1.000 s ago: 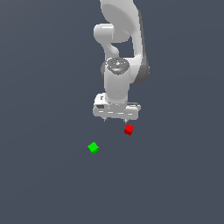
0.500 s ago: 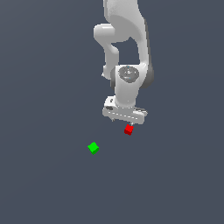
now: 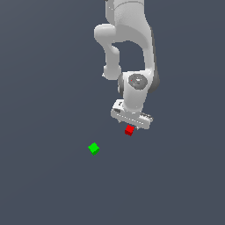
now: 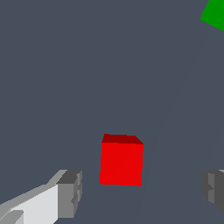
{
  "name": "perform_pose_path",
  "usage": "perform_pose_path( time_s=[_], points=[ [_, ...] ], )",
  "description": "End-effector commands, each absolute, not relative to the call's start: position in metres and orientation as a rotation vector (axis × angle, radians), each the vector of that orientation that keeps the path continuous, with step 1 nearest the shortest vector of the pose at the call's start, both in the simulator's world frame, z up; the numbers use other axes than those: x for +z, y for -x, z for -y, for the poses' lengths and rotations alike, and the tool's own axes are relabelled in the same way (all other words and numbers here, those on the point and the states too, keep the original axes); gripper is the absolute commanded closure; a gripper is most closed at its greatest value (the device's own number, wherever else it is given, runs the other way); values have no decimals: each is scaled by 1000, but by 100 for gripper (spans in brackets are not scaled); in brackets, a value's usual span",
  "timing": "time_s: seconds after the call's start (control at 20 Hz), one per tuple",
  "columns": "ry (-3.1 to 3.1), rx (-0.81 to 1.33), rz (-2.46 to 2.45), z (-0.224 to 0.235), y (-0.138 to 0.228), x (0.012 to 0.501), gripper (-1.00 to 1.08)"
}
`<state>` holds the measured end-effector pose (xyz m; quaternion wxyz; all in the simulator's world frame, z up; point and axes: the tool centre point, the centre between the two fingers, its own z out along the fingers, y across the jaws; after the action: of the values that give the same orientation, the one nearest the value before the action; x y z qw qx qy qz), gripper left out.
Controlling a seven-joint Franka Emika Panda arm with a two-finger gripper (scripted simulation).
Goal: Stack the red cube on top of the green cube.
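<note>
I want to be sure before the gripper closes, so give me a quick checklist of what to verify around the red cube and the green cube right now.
1. Gripper open: ok, fingers spread wide.
2. Red cube between the fingers: ok in the wrist view, gaps on both sides.
3. Fingers low enough to grasp: cannot tell.
4. Red cube resting flat on the floor: ok.
5. Green cube clear of the gripper: ok, it sits apart toward the exterior view's left.
6. Green cube's top free: ok.

Light flat and even, no glare. Render sharp, blocky edges, no blur. My red cube (image 4: 121,162) shows a darker side face.
</note>
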<state>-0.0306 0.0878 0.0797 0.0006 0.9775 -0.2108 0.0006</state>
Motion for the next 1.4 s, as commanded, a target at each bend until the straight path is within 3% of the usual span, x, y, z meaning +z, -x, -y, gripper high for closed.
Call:
perform_pose_path(
  time_s=[0.0,0.55,1.3,1.35],
  points=[
    [-3062,2,700,-93,30,75,-92],
    [-3054,0,733,-99,30,67,-92],
    [-3053,0,739,-99,29,20,-92],
    [-3053,0,739,-99,29,20,108]
  ],
)
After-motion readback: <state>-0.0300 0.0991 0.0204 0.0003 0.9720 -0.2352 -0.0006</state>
